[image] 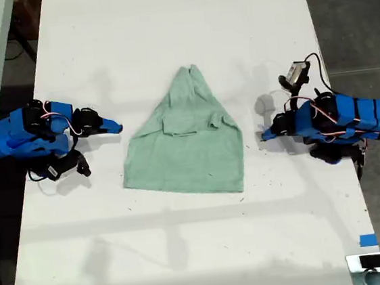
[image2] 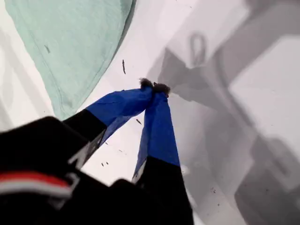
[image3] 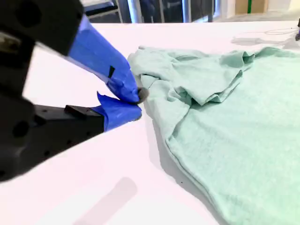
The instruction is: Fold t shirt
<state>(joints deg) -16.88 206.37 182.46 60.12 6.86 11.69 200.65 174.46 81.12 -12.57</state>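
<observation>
Both claws are sitting closed on nothing: my first gripper [image2: 154, 87] is resting with tips together just beside a hem corner, and my second gripper [image3: 136, 102] is idling near a side edge. You are looking at the pale mint-green cotton t shirt [image: 186, 139] lying mid-table [image: 188, 251], sleeves already tucked inward. You are likely heading into the lengthwise fold, which is calling for opened jaws pinching both ends.
</observation>
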